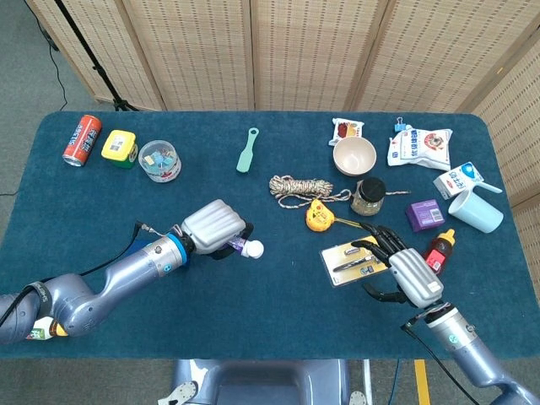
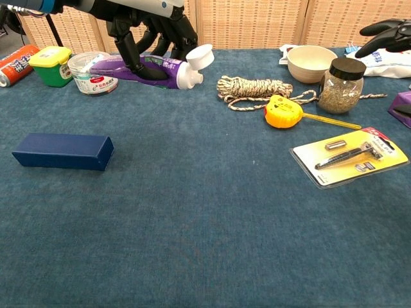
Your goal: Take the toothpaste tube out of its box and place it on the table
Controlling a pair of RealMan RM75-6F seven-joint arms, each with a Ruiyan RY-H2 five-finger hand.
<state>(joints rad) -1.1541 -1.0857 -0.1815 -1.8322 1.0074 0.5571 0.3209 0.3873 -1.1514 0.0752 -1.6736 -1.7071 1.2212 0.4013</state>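
My left hand (image 1: 215, 226) grips a purple toothpaste tube (image 2: 151, 66) with a white cap (image 1: 252, 249), holding it lengthways above the cloth left of centre. In the chest view the left hand (image 2: 151, 25) holds the tube in the air with the cap pointing right. The dark blue box (image 2: 62, 151) lies flat on the table at the left, apart from the tube; the head view hides it under my left arm. My right hand (image 1: 396, 266) hovers with fingers spread over the right side of a razor pack (image 1: 342, 257) and holds nothing; its fingertips (image 2: 388, 35) show at the chest view's top right.
A yellow tape measure (image 1: 318, 217), rope coil (image 1: 299, 187), jar (image 1: 368, 196) and bowl (image 1: 353, 155) sit right of centre. A sauce bottle (image 1: 439, 249) stands by my right hand. At the far left are a can (image 1: 82, 140), a yellow tub (image 1: 120, 146) and a clear tub (image 1: 159, 160).
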